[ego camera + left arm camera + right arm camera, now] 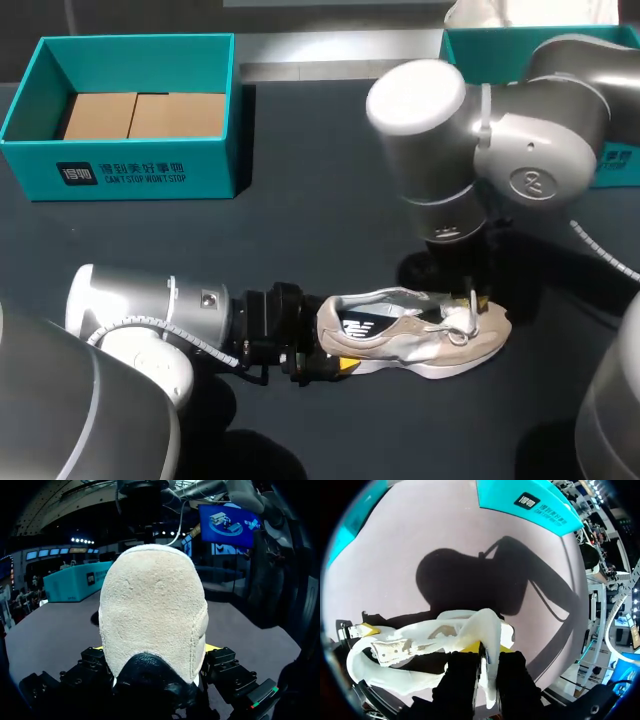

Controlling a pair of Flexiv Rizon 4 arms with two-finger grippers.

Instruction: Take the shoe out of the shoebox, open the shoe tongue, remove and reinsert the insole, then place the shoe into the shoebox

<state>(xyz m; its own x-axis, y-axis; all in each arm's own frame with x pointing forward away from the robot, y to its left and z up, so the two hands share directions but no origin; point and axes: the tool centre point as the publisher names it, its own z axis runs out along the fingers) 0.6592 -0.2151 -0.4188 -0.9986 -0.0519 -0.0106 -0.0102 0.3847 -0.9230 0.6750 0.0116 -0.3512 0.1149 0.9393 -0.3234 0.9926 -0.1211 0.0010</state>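
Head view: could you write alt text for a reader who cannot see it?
A beige shoe lies on a dark table, its heel held by the left gripper while the right gripper pinches its tongue from above. An open teal shoebox stands at the far left corner.

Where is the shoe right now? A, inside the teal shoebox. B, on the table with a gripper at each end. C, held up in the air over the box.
B: the shoe lies on the table, outside the shoebox, with the left gripper clamping its heel and the right gripper pinching its tongue.
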